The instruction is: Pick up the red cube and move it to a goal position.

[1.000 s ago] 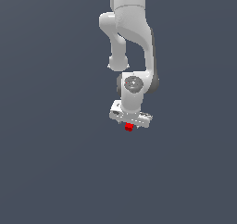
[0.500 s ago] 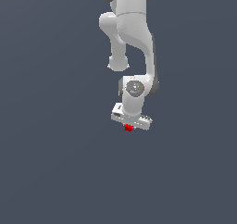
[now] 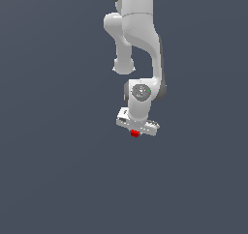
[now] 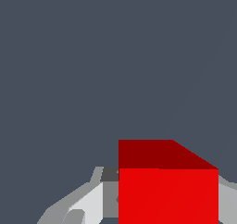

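Observation:
The red cube (image 3: pixel 134 133) shows as a small bright red block just under the white hand of the arm, near the middle of the exterior view. My gripper (image 3: pixel 135 133) is shut on it, and it still rests on the grey floor. In the wrist view the red cube (image 4: pixel 167 186) fills the space between my fingers (image 4: pixel 88 204), with grey pads pressed against its sides. My gripper (image 4: pixel 166 204) has most of its fingertips cut off by that view's edge.
A plain dark grey floor (image 3: pixel 58 170) lies all around. The white arm (image 3: pixel 138 44) rises from the hand toward the exterior view's upper edge. No goal marker shows.
The hand with the red cube has stayed in nearly the same place in the exterior view over the last second. The grip on the cube looks the same.

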`<state>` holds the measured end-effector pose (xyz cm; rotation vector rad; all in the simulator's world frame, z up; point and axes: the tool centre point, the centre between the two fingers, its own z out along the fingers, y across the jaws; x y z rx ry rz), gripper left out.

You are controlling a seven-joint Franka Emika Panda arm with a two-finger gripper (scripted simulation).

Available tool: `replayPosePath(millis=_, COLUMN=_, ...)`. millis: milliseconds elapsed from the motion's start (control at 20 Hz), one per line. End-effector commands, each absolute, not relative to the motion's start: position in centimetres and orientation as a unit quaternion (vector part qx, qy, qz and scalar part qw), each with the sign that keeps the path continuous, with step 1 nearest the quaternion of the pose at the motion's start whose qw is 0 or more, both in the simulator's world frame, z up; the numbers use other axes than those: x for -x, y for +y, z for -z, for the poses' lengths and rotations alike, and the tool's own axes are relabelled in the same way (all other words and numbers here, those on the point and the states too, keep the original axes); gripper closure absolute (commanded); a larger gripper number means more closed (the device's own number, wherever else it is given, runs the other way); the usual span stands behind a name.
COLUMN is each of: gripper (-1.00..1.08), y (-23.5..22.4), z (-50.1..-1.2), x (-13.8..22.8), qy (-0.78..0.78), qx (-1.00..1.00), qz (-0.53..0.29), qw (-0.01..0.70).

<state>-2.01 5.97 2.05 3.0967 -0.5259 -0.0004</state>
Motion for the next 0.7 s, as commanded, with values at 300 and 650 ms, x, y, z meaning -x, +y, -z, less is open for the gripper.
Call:
replayPosePath(millis=300, gripper=1.08, y=5.8, z=-4.4, x=1.8, qy=-0.167, qx=-0.986, qz=0.000, qw=0.000)
replayPosePath(millis=650, gripper=1.08, y=5.4, z=-9.7, x=1.4, qy=-0.168, qx=-0.986, qz=0.000, qw=0.000)
